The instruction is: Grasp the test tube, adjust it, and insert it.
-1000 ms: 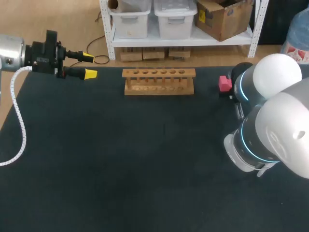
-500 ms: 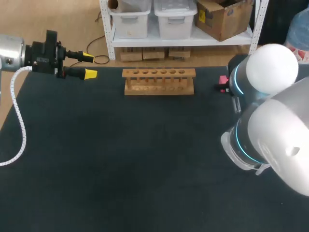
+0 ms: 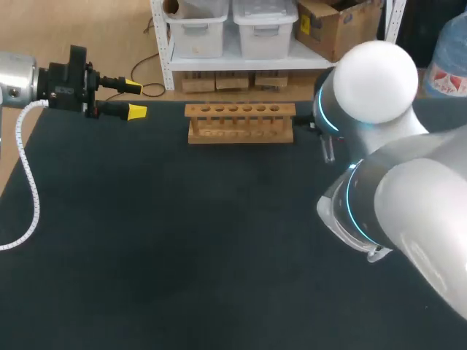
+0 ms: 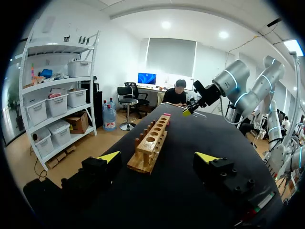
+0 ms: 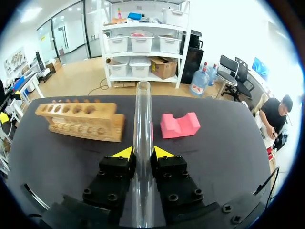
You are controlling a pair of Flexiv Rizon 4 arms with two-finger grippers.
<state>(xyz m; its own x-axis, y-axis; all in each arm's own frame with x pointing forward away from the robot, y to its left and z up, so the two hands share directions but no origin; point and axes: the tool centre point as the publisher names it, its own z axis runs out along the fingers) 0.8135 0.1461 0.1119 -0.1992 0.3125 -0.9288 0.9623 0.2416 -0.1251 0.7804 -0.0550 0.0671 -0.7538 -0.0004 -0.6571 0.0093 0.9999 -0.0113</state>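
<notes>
On my right wrist view the test tube point(image 5: 142, 119) sits clamped between the two yellow-tipped fingers of my right gripper point(image 5: 143, 153), one finger pressing on each side. The clear glass runs straight out ahead along the fingers, with its open rim at the far end, and it also runs back past the fingertips toward the wrist. It is held up off the table point(image 5: 57, 162), touching nothing but the fingers. Ahead of this gripper and off to one side stands the wooden rack point(image 5: 80, 119), its row of round holes facing up. A pink block point(image 5: 179, 125) lies on the table ahead on the other side, close beside the tube's line but apart from the rack. From the head view my right arm point(image 3: 379, 182) comes in from the right and bulks over that end of the table, hiding part of its own gripper. The rack point(image 3: 240, 122) stands near the far edge, just beside the arm's round joint. My left gripper point(image 3: 131, 100) hangs near the far left corner of the table point(image 3: 182, 255), well apart from the rack, its fingers spread wide with nothing between them. In the left wrist view those parted fingers point(image 4: 108, 157) frame the rack point(image 4: 151, 143), which lies ahead of them end on.
</notes>
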